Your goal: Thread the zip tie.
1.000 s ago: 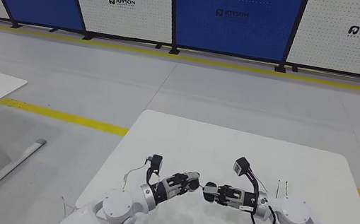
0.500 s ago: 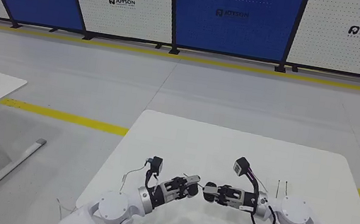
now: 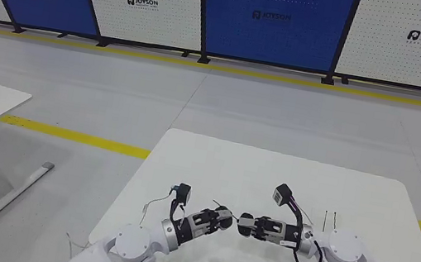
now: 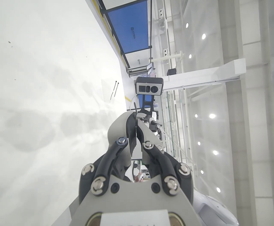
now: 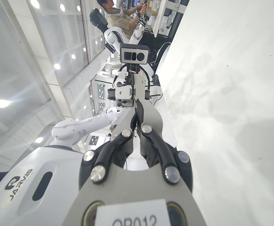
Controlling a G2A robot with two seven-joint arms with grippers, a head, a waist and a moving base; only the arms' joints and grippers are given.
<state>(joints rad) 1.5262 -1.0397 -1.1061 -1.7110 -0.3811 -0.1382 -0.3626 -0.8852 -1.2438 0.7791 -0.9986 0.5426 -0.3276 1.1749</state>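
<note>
Closely, wrist views show left claw (image 4: pixel 133 119), right claw (image 5: pixel 137 107) pressed together; overhead, nearly tip-to-tip.

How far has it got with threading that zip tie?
Done: a thin black plastic zip tie is up off the white table, pinched in the shut left tool. In hand: that tool meets the shut right tool tip to tip. Left: the threading is too small to judge; two spare black ties lie untouched.

Table (image 3: pixel 270 174): smooth, matt white. Left tool (image 4: pixel 134 119): matt grey shells, ribbed black pads (image 4: pixel 131 133).
</note>
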